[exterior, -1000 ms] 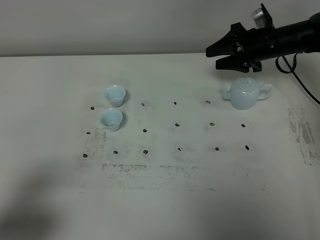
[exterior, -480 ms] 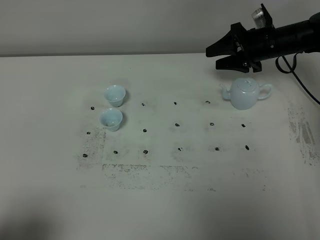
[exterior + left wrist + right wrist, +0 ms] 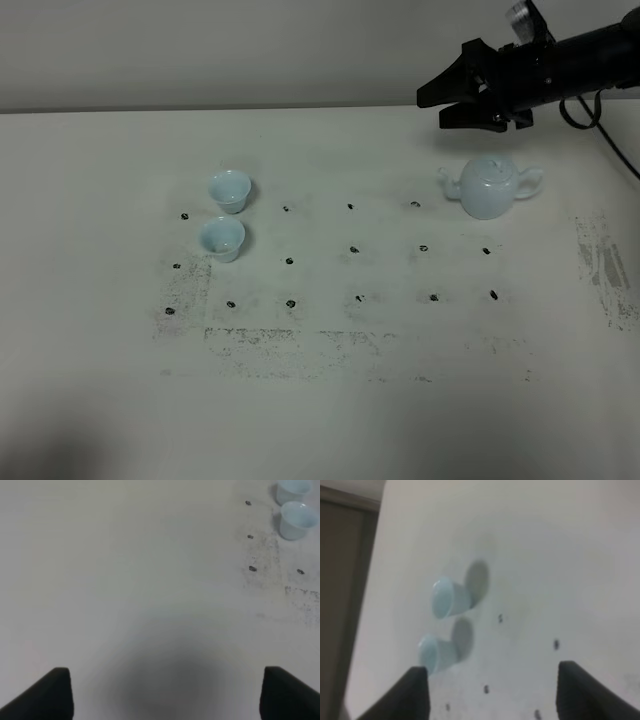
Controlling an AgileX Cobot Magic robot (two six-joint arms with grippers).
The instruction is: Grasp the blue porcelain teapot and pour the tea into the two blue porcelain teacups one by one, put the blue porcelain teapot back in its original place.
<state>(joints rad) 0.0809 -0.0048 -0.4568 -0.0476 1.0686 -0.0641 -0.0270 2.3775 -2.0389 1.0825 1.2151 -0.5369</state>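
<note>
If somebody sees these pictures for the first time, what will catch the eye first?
First, the pale-blue teapot standing alone on the right of the white table, with the black right gripper hovering above it, fingers spread and not touching it. Next, the two small cups close together on the left, and the grid of dark dots between.

The teapot (image 3: 492, 188) just below the black right gripper (image 3: 432, 110) is plain glossy pale blue. The two cups (image 3: 229, 190) (image 3: 222, 239), well apart from it, are the same blue. The table (image 3: 100, 250) is off-white with rows of black dots (image 3: 354, 249) and grey scuffs (image 3: 605, 270).
</note>
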